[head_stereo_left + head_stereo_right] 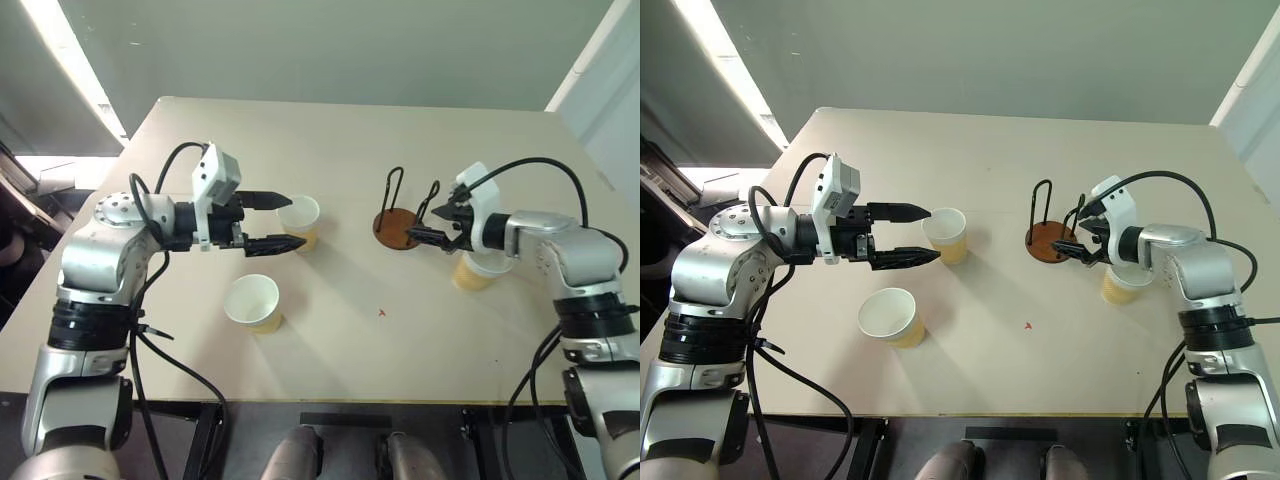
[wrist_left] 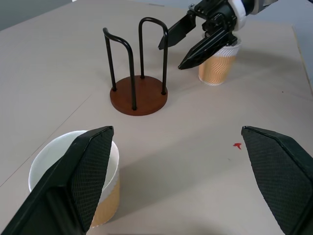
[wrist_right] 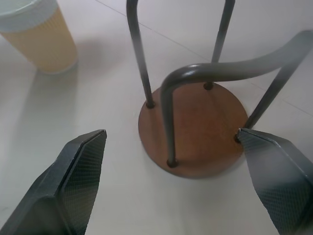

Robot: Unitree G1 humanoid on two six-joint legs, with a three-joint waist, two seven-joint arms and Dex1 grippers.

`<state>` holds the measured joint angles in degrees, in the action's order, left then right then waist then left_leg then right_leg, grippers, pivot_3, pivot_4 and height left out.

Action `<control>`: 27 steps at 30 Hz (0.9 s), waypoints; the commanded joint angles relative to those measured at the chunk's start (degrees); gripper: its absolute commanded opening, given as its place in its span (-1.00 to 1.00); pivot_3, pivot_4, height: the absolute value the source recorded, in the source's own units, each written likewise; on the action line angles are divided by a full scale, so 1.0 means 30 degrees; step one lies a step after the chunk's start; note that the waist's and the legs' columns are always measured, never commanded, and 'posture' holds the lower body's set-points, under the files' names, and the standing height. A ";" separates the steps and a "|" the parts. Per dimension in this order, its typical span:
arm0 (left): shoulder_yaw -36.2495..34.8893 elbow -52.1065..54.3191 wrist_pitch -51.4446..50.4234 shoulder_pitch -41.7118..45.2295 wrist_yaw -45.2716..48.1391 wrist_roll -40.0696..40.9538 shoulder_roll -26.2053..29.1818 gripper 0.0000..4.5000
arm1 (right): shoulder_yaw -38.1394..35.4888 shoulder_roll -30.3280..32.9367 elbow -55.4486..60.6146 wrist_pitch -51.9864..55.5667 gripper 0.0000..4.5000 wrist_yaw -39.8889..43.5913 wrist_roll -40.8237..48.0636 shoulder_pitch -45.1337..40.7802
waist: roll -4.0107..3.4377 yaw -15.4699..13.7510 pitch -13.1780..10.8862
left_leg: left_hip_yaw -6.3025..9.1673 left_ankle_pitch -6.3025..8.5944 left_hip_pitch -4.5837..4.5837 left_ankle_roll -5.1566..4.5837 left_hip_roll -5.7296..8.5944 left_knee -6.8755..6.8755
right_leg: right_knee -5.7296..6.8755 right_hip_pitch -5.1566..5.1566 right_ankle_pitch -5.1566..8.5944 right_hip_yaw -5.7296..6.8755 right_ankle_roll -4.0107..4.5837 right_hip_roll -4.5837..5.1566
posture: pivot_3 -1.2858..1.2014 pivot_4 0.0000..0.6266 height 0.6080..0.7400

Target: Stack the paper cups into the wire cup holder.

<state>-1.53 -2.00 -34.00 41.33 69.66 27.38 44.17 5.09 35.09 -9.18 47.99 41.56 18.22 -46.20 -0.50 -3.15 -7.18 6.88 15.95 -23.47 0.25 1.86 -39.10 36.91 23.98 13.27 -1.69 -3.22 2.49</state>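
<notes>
Black fingers of the right gripper [image 1: 428, 222] stand spread and empty, just beside the wire cup holder [image 1: 397, 228], apparently to steady it. One paper cup [image 1: 474, 272] sits under that arm. The left gripper [image 1: 285, 222], likewise released, brackets a second cup [image 1: 300, 219], seemingly lined up to grasp. A third cup [image 1: 254, 302] waits nearer on the table [image 1: 330, 140].

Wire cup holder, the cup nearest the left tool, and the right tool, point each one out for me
wire cup holder [image 1: 397, 229], left eye view, on its reddish-brown disc base.
cup nearest the left tool [image 1: 300, 212], left eye view, on its white inside.
right tool [image 1: 432, 222], left eye view, midway between its fingertips.
</notes>
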 commanded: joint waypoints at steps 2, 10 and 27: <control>-0.0364 0.0351 0.0310 0.0354 0.0016 0.0072 0.0366 1.00 | -0.0299 -0.0527 -0.0772 -0.0971 0.98 -0.0416 -0.0615 -0.1111 | 0.0000 -0.0017 0.0000 | 0.0004 -0.0001 0.0001 0.0002 0.0000 0.0005 | 0.0002 0.0004 0.0002 0.0003 0.0003 -0.0001 | 0.03 -0.52 1.00; -0.0352 0.0451 0.0306 0.0226 -0.0006 0.0051 0.0428 1.00 | -0.0612 -0.0793 -0.0964 -0.0830 0.24 -0.0218 -0.0693 -0.1388 | 0.0000 -0.0039 0.0000 | 0.0012 -0.0002 -0.0014 0.0005 0.0001 0.0008 | -0.0006 0.0004 0.0002 0.0012 0.0004 0.0000 | 0.03 -0.52 1.00; -0.0803 0.1818 -0.2938 0.0903 0.3017 0.3115 0.2720 1.00 | -0.0433 0.2861 0.5688 -0.0130 -0.99 0.6046 0.2079 0.0140 | -0.0001 -0.0016 -0.0002 | 0.0014 -0.0004 -0.0045 0.0010 0.0001 0.0012 | -0.0021 0.0014 0.0004 0.0022 0.0007 -0.0002 | 0.03 -0.52 1.00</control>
<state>-2.02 0.90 -41.82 42.71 77.03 34.67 50.94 3.69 42.39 3.29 48.42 57.28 22.79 -45.75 -0.51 -3.20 -7.19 6.92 15.94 -23.61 0.28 1.87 -39.06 36.82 24.03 13.28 -1.62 -3.20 2.48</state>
